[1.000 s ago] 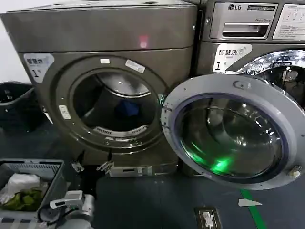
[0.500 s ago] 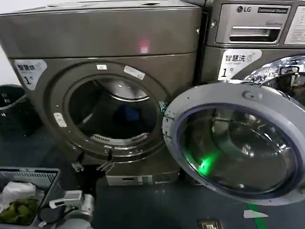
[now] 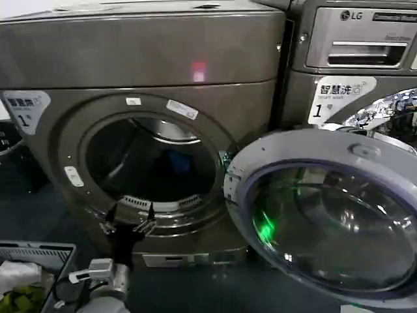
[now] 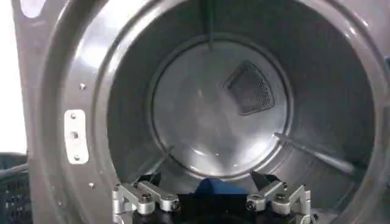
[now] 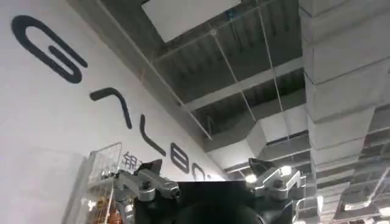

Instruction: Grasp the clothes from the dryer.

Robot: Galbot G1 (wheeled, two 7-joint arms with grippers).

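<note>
Approach step: left pincer [image 3: 128,215] spread wide at dryer [image 3: 143,59] mouth, clothes [image 4: 213,184] deep inside; next reach in. Right pincer [image 5: 207,179] released, raised.

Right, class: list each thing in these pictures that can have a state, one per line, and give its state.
dryer: door open, drum mouth clear.
dryer door: swung wide to the robot's right.
clothes: lying loose inside the drum, not gripped.
left gripper: open, empty, at the drum's lower rim.
right gripper: open, empty, pointed up at the ceiling.
basket: holds white and green cloths.
</note>
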